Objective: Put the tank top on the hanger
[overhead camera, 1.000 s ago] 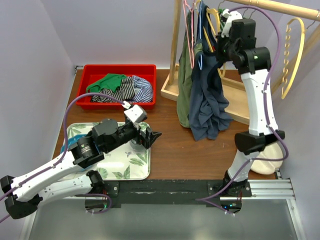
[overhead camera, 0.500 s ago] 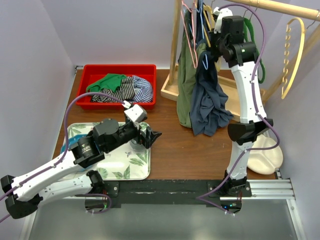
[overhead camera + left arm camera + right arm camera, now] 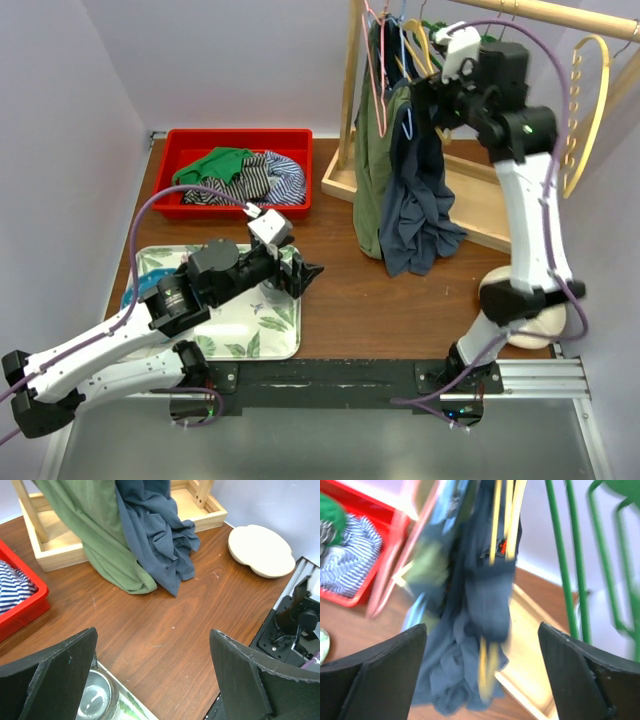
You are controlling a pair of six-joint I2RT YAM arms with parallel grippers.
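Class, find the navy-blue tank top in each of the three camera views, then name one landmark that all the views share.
Top external: the navy tank top hangs from the wooden rack, upper centre-right.
Left wrist: top centre.
Right wrist: middle of the picture, blurred.
Shared landmark: the red bin, to the left of the tank top in every view.
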